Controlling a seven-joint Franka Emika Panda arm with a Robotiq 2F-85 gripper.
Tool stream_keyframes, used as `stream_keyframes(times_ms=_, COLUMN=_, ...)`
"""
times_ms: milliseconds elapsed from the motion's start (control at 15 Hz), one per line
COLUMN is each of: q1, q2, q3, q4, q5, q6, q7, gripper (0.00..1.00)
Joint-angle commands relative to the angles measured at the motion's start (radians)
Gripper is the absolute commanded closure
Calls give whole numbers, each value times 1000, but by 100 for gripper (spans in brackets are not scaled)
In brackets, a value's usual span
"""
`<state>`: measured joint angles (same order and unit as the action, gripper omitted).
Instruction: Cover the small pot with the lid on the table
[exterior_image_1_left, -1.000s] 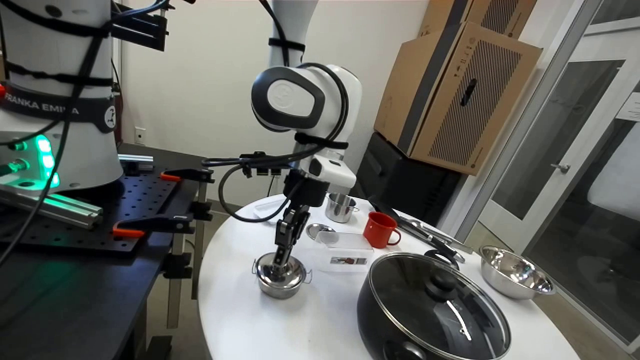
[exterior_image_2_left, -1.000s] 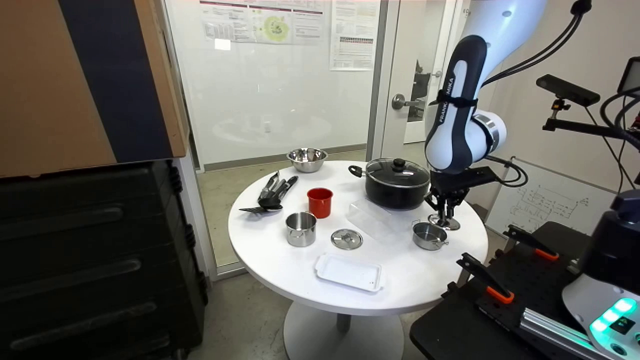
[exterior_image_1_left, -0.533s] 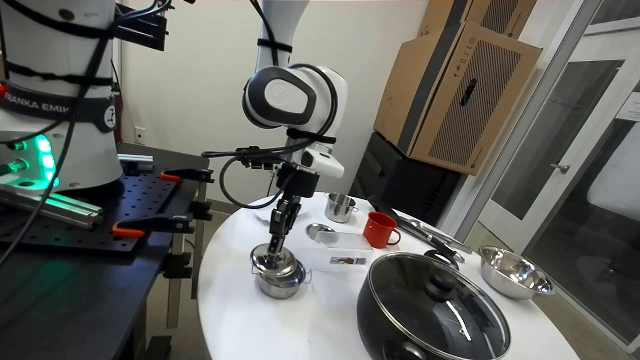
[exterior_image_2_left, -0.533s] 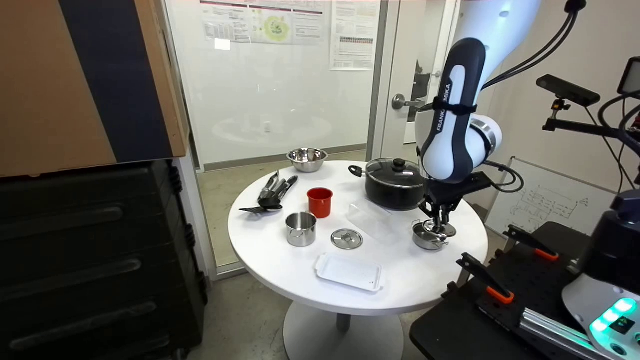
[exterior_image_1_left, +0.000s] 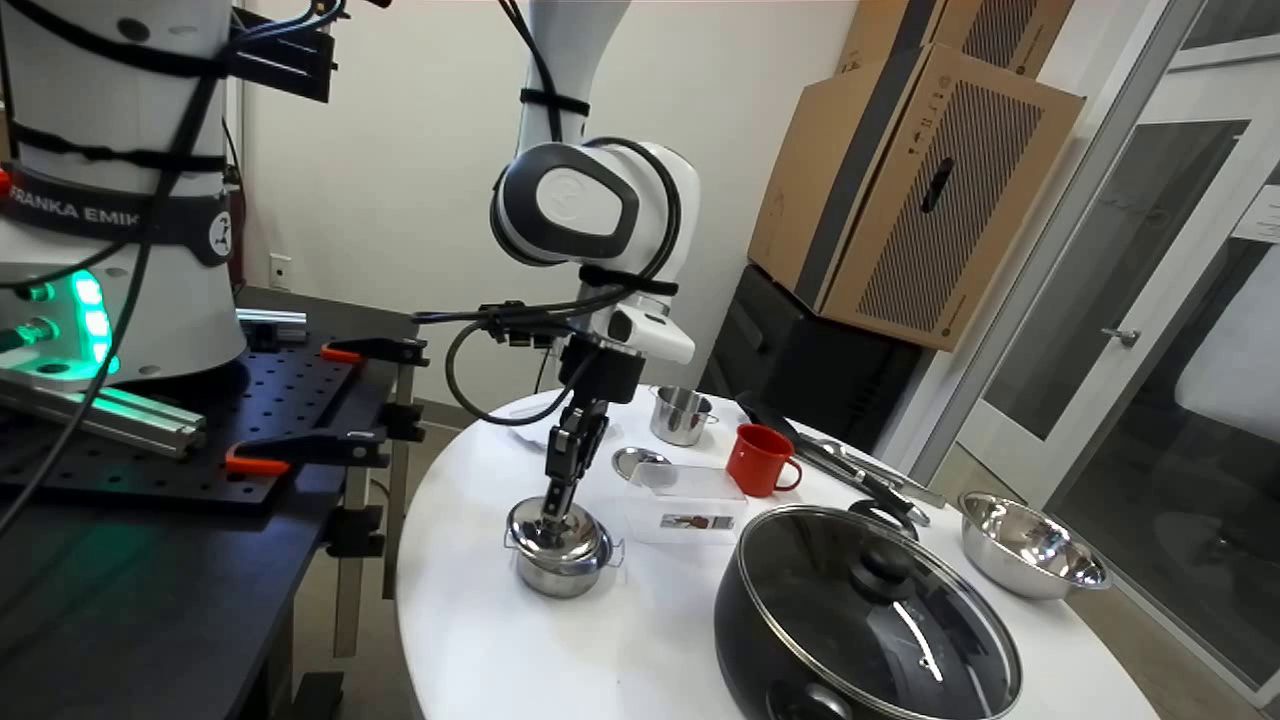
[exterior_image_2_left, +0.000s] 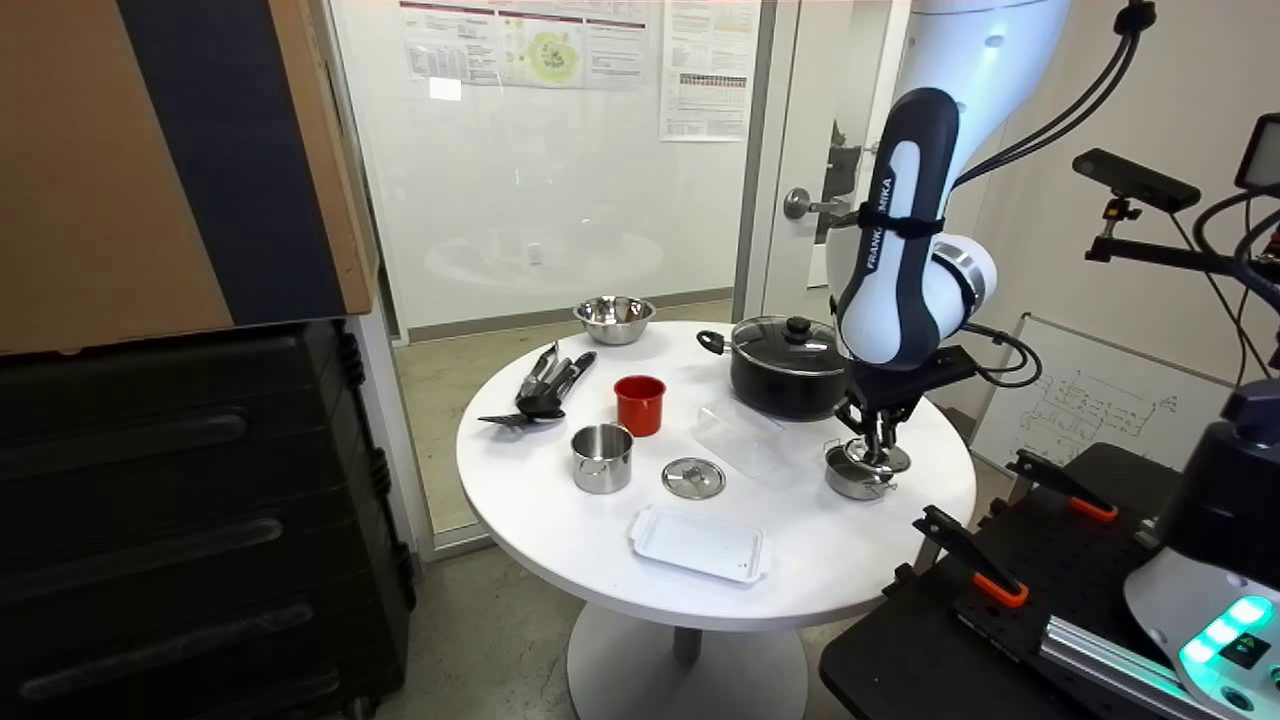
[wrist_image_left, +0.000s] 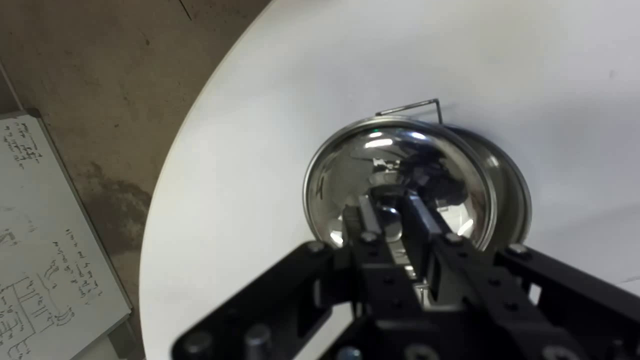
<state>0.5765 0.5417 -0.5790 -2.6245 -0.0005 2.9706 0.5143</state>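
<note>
Alignment seems in hand: the lid (wrist_image_left: 395, 162) is pinched by the claw (wrist_image_left: 391, 200), off-centre over the small pot (exterior_image_1_left: 560, 579) on the counter (exterior_image_1_left: 480, 640), and a sideways nudge looks needed before release!

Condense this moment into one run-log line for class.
jaws: closed on lid; position: off-centre over small pot; coverage: partial; seated: not yet

On the round table (exterior_image_2_left: 830, 563), in an exterior view, you have a white tray (exterior_image_2_left: 697, 545) near the front edge, utensils (exterior_image_2_left: 541, 402) by the left edge, a steel bowl (exterior_image_2_left: 614, 333) and lidded black pot (exterior_image_2_left: 785, 392) toward the far edge; your red mug (exterior_image_2_left: 640, 408) stands farther in, near a steel cup (exterior_image_2_left: 602, 472).
</note>
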Motion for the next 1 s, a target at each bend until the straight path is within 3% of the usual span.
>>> stream_keyframes(times_ms=0, q1=-19, q2=25, q3=18, q4=23, q5=19, q6=33, q7=7, gripper=96)
stream_keyframes(times_ms=933, q1=-27, q2=105, q3=58, q4=70, q5=69, q6=72, q7=1, gripper=96)
